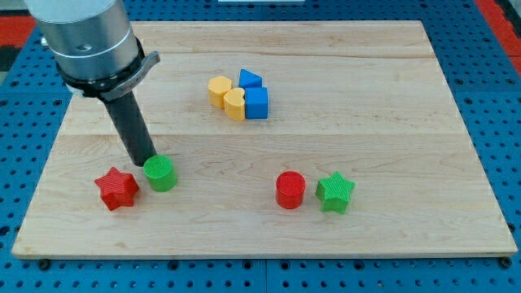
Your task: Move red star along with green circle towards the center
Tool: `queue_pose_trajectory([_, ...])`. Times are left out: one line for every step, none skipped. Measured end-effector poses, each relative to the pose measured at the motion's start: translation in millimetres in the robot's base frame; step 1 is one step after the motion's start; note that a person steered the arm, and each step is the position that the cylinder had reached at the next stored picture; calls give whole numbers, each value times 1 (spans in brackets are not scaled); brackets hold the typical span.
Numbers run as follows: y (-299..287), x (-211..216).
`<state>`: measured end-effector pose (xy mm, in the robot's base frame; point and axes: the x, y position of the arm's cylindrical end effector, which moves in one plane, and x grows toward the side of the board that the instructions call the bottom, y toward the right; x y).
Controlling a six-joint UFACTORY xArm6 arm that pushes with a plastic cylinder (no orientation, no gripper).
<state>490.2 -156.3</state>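
The red star (117, 189) lies near the view's bottom left of the wooden board (269, 130). The green circle (160, 173) stands just to its right, a small gap between them. My tip (146, 163) is at the end of the dark rod, right at the green circle's upper left edge and above right of the red star. It appears to touch or nearly touch the green circle.
A red circle (291, 190) and a green star (335, 192) sit side by side at the bottom middle right. A cluster at the top middle holds a yellow hexagon (219, 90), a yellow block (235, 104), a blue triangle (250, 79) and a blue cube (256, 102).
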Motion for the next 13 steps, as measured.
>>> queue_pose_trajectory([0, 0])
queue_pose_trajectory([0, 0])
queue_pose_trajectory([0, 0])
queue_pose_trajectory([-10, 0])
queue_pose_trajectory([-55, 7])
queue_pose_trajectory([-92, 8])
queue_pose_trajectory([-97, 33])
queue_pose_trajectory([-90, 54])
queue_pose_trajectory([-68, 71])
queue_pose_trajectory([-35, 65])
queue_pose_trajectory([-18, 47])
queue_pose_trajectory([13, 38])
queue_pose_trajectory([37, 38])
